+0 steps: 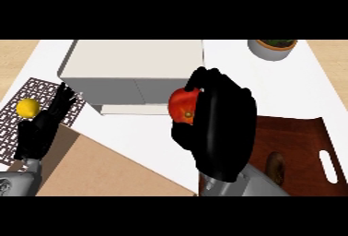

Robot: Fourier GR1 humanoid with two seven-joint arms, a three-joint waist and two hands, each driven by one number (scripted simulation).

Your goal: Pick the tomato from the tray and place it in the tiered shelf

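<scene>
White counter (136,133) below, the right hand (221,133) curls round the tomato (183,107).

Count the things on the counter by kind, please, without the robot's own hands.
Fruit: 3, tomato, lemon and a brown oval one
Shelf: 1, tiered shelf
Tray: 1, wooden tray
Mat: 1, patterned mat
Pot: 1, plant pot
Box: 1, cardboard box
Total: 8
</scene>
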